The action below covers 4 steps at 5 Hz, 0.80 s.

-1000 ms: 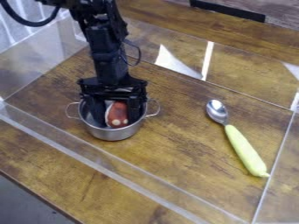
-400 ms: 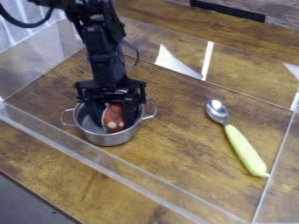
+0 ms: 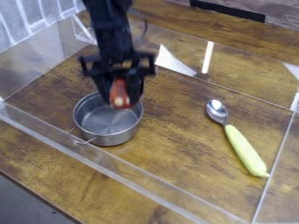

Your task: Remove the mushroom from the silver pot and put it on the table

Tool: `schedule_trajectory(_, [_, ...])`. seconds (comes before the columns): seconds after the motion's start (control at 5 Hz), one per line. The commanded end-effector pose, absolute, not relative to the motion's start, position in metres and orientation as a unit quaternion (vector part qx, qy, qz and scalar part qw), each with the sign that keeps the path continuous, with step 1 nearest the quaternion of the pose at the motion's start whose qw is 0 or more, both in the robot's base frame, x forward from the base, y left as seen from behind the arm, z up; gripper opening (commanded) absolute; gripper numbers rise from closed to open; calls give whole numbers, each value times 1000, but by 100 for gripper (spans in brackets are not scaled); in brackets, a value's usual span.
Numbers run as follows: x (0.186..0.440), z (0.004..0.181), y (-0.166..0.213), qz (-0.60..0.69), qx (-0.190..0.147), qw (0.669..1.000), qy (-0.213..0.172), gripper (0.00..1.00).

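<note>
One wood-plank counter (image 3: 176, 140) sits inside clear acrylic walls (image 3: 47, 52). Hand (image 3: 121, 93) points down above the silver pot (image 3: 107, 122), clamped on the mushroom (image 3: 121, 91).

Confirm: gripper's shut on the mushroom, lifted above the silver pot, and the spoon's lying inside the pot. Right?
Not quite. The spoon isn't in the silver pot; it lies on the table to the pot's right, well apart from it, as the camera view shows. The pot looks empty. The rest holds: the gripper is shut on the mushroom, raised above the pot.
</note>
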<state>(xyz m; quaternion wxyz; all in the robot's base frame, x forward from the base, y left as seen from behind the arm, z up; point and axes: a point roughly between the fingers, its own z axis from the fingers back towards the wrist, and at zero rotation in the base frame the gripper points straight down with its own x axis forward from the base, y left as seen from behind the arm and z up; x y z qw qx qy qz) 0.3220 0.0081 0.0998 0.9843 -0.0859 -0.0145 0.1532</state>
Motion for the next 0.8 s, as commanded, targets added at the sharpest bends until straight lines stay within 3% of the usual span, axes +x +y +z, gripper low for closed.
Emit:
schedule_trajectory(0.0, [334, 156, -1, 138, -91, 984, -66, 0])
schedule_trajectory(0.4, [330, 168, 9, 152, -75, 982, -86, 0])
schedule_trajectory(0.6, [322, 157, 20, 168, -68, 979, -89, 0])
